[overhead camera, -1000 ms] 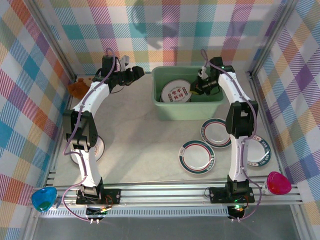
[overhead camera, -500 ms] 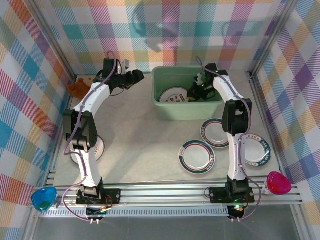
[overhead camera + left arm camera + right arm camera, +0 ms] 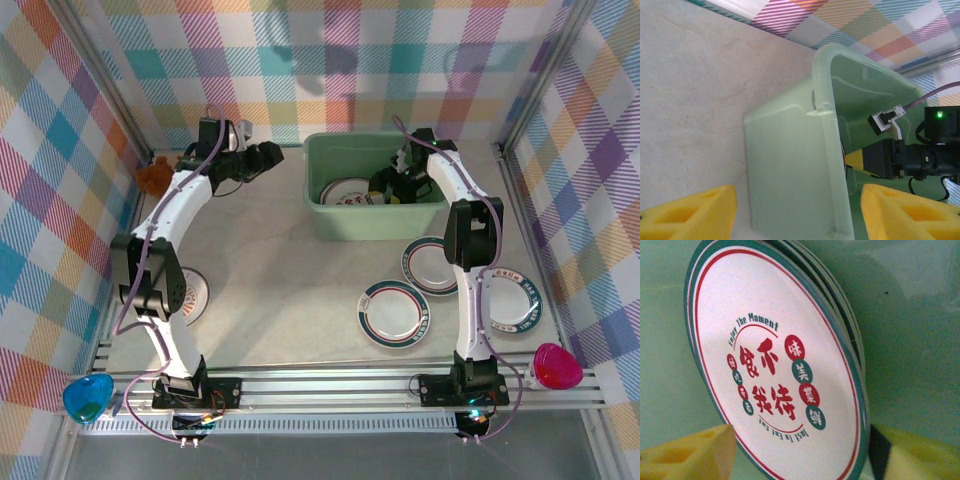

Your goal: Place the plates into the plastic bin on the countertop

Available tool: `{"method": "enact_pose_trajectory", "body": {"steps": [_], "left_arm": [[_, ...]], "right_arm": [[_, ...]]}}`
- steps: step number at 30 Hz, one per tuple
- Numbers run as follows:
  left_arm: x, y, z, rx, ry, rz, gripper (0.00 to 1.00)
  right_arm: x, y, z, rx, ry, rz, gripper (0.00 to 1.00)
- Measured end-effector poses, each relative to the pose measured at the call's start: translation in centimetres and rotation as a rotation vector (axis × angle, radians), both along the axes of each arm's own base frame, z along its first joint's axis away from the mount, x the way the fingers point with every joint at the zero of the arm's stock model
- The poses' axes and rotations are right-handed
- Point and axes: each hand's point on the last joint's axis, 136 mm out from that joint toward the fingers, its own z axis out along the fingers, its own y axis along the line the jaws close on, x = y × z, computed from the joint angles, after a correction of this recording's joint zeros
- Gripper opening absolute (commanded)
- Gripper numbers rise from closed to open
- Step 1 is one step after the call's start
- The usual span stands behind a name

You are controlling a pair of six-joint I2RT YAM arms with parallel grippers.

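White teal-rimmed round plates [image 3: 775, 370] with red lettering lie stacked in the pale mint-green plastic bin [image 3: 375, 222], upper centre of the grey speckled table [image 3: 280, 270]. The right gripper [image 3: 387, 186] is inside it, jaws spread wide, holding nothing. The left gripper [image 3: 797, 215], just left of the bin, has its jaws wide apart and empty.

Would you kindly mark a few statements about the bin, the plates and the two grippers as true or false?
1. The left gripper is open with nothing between its fingers. True.
2. The bin holds no plates. False: a lettered plate sits inside it, stacked with others.
3. The right gripper reaches inside the bin. True.
4. No plates lie on the countertop. False: a green-rimmed plate and others lie there.
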Motion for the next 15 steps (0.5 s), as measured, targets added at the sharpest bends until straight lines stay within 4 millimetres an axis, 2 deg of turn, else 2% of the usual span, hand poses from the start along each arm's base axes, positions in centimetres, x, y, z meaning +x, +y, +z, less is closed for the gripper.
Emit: {"method": "enact_pose_trajectory", "body": {"steps": [1, 2, 3, 4, 7, 11, 15], "left_arm": [[-0.4, 0.3, 0.2, 0.004, 0.006, 0.01, 0.66], [-0.9, 0.6, 0.3, 0.011, 0.013, 0.02, 0.67], [-1.3, 1.0, 0.3, 0.019, 0.024, 0.034, 0.66], [-1.9, 1.5, 0.3, 0.032, 0.04, 0.051, 0.66], [-4.1, 3.7, 0.1, 0.075, 0.095, 0.123, 0.67], [-8.4, 8.2, -0.7, 0.137, 0.202, 0.269, 0.67], [-13.1, 11.7, -1.9, 0.201, 0.317, 0.4, 0.69]], "right_arm": [[0.1, -0.1, 0.3, -0.007, -0.009, -0.003, 0.79], [0.1, -0.2, 0.7, -0.014, -0.02, -0.006, 0.85], [0.2, -0.3, 1.2, -0.019, -0.029, -0.011, 0.95], [0.2, -0.5, 1.9, -0.026, -0.044, -0.016, 0.99], [0.3, -0.9, 4.6, -0.043, -0.105, -0.028, 0.99], [-0.2, -1.6, 8.8, -0.068, -0.2, -0.049, 0.99], [-1.7, -2.6, 11.2, -0.114, -0.26, -0.073, 0.99]]}}
